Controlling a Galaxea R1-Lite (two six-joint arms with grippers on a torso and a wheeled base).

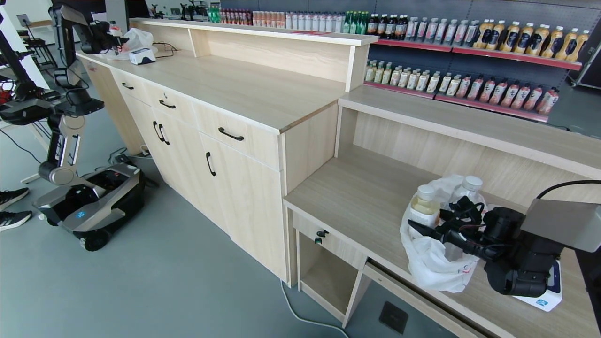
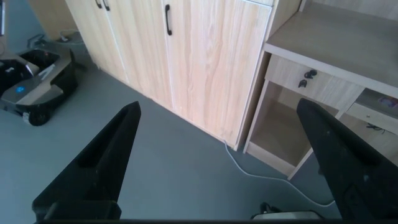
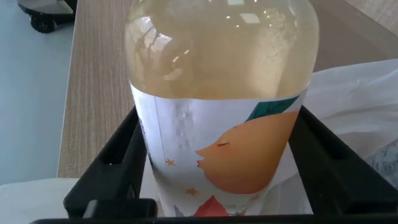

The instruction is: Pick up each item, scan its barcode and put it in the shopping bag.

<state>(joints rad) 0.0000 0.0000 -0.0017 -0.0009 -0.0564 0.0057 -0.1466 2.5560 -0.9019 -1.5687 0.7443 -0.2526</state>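
A bottle (image 1: 425,205) of pale yellow drink with a white cap stands upright in the mouth of the white shopping bag (image 1: 434,267) on the low counter (image 1: 357,197). My right gripper (image 1: 429,221) is opening around this bottle; in the right wrist view the bottle (image 3: 224,124) sits between both fingers (image 3: 112,168), its label showing an orange figure. A second white-capped bottle (image 1: 469,185) stands in the bag just behind. The white and blue scanner (image 1: 544,296) lies on the counter under my right arm. My left gripper (image 2: 217,162) hangs open over the grey floor, holding nothing.
A taller cabinet counter (image 1: 235,89) with drawers and doors rises left of the low counter. Red shelves of bottled drinks (image 1: 469,56) line the back wall. Another robot (image 1: 89,197) stands on the floor at the left. A cable (image 1: 305,314) runs across the floor.
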